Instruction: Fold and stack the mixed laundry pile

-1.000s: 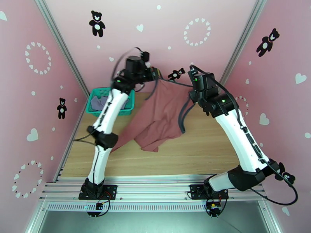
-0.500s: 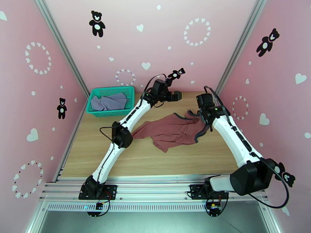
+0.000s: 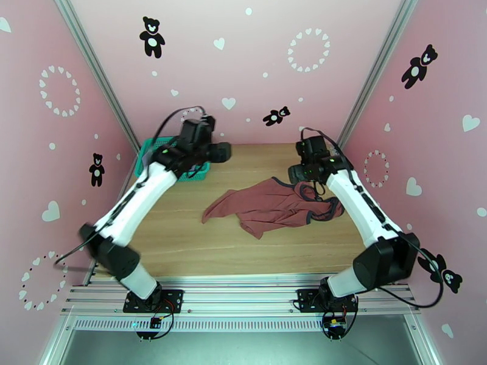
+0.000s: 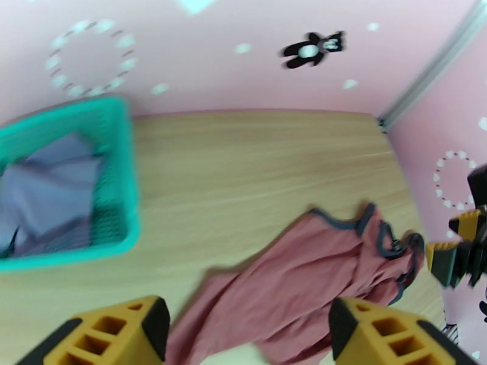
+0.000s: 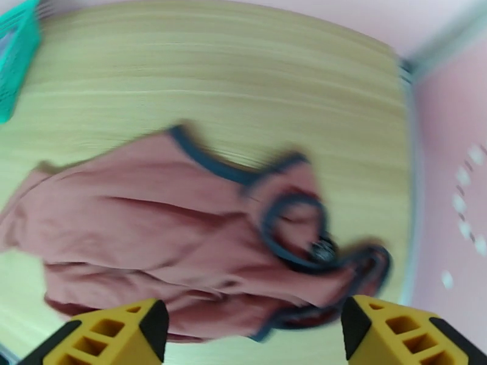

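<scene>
Plainly, little of the folding is done. The near strip of the wooden table (image 3: 182,250), just beyond the arm bases, is bare, with nothing folded or stacked on it.

Further in, right of the table's middle, the rust-red tank top (image 3: 271,205) lies crumpled on the wood. Its hem trails toward the left and its navy-trimmed straps are bunched at the right end. It needs spreading flat before any fold, I judge.

The right gripper (image 5: 252,326) hangs over the strap end with its jaws wide apart and nothing between them. The left gripper (image 4: 248,323) sits further off, toward the far left corner just beside the teal mesh basket (image 4: 128,177), its jaws likewise spread and empty.

In that basket lies the grey-lavender shirt (image 4: 49,196), rumpled and not yet taken out. So both garments remain to be folded, and the stack is not begun.

The left wrist view gives a clear look at the shirt in the basket, which the left arm largely covers in the top view. The right wrist view shows the navy straps twisted into a loop, which reads as a mere dark tangle from above.
</scene>
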`<action>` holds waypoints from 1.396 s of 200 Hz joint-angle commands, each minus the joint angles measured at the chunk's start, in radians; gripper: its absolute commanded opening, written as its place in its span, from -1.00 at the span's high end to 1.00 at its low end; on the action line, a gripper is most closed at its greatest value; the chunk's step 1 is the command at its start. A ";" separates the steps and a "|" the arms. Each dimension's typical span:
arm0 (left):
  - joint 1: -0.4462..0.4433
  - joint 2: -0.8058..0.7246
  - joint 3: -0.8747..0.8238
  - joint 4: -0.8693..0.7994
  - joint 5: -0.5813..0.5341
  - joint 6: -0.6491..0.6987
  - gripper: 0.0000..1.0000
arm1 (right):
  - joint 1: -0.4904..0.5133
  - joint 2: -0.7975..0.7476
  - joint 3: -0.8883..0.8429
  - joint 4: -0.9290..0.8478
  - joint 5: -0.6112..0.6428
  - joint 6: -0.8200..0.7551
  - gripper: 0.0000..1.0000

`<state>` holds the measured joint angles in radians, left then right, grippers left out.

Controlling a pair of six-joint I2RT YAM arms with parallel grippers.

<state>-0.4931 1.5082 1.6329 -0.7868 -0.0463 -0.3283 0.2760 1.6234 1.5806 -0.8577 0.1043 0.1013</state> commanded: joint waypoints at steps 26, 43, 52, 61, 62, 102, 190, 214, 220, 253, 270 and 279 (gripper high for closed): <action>-0.033 -0.069 -0.421 0.010 -0.006 -0.126 -0.86 | 0.015 0.315 0.200 -0.007 -0.131 -0.048 -0.65; -0.064 -0.067 -0.490 0.014 -0.022 -0.142 -0.97 | 0.016 0.389 0.258 -0.024 -0.144 -0.044 -0.65; -0.080 -0.051 -0.510 0.003 -0.047 -0.152 -0.98 | 0.015 0.413 0.269 -0.023 -0.152 -0.035 -0.65; -0.090 -0.029 -0.523 -0.007 -0.074 -0.166 -0.97 | 0.015 0.428 0.273 -0.021 -0.160 -0.025 -0.64; -0.091 -0.025 -0.525 -0.008 -0.076 -0.166 -0.96 | 0.015 0.429 0.273 -0.020 -0.161 -0.024 -0.64; -0.108 0.064 -0.574 0.043 -0.103 -0.176 -0.79 | 0.015 0.432 0.236 0.000 -0.180 0.018 -0.61; -0.109 0.294 -0.525 0.091 -0.197 -0.176 0.08 | 0.002 0.563 0.334 -0.012 -0.144 0.015 -0.60; -0.109 0.311 -0.501 0.091 -0.199 -0.168 0.62 | -0.010 0.653 0.422 -0.019 -0.120 0.014 -0.53; -0.109 0.313 -0.496 0.090 -0.199 -0.166 0.74 | -0.014 0.676 0.448 -0.028 -0.116 0.016 -0.50; -0.109 0.307 -0.476 0.074 -0.208 -0.154 1.00 | -0.027 0.778 0.523 -0.051 -0.114 0.036 -0.40; -0.110 0.304 -0.471 0.066 -0.211 -0.149 1.00 | -0.027 0.811 0.537 -0.053 -0.124 0.045 -0.30; -0.109 0.301 -0.470 0.063 -0.213 -0.147 1.00 | -0.027 0.826 0.540 -0.055 -0.136 0.049 -0.19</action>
<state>-0.6029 1.8084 1.1366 -0.7040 -0.2272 -0.4908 0.2459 2.4020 2.0796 -0.8715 -0.0219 0.1322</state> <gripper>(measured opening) 0.089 0.642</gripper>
